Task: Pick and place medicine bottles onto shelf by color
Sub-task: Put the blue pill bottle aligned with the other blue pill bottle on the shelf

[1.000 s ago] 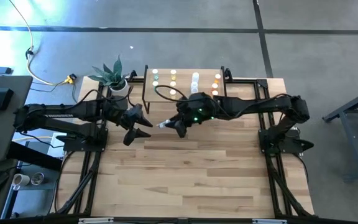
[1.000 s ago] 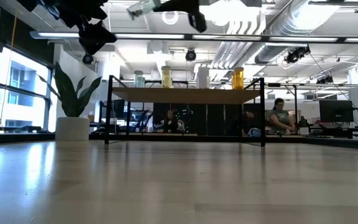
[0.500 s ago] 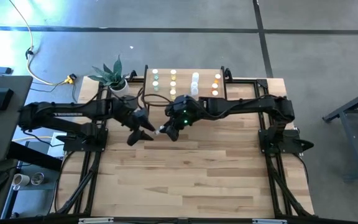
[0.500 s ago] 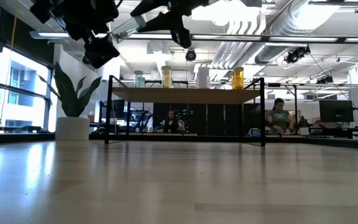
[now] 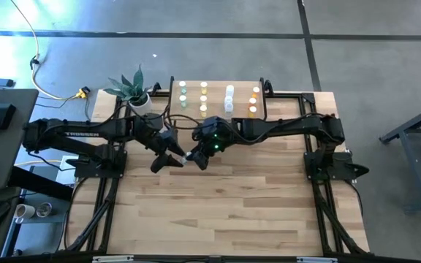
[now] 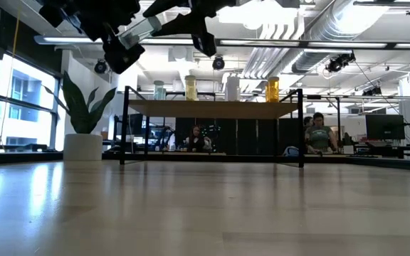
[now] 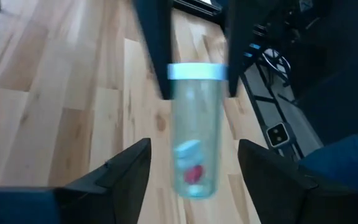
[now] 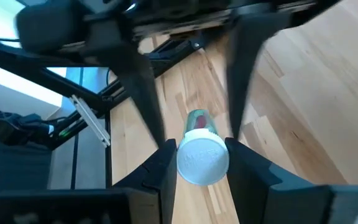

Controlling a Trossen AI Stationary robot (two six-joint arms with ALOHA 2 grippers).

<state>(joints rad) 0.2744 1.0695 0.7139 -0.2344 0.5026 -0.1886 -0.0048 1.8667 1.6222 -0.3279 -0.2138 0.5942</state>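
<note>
Between my two grippers, above the worktop (image 5: 225, 197), a pale green bottle (image 7: 196, 134) hangs in mid-air. My right gripper (image 8: 199, 163) pinches it at the white cap (image 8: 202, 160), fingers pressed against the cap's sides. My left gripper (image 7: 191, 163) faces it with fingers spread either side of the body, not yet touching as far as I can tell. The bottle is a small clear-walled plastic cylinder, smooth and probably slick, with a couple of loose pills near its base, so I judge it light and rigid. I'd take it mid-body, squarely across the round wall, since an off-centre pinch could let it squirt out. Beyond the right gripper stands the shelf (image 5: 215, 79), its pale wooden top on thin black legs carrying bottles in colour columns.
</note>
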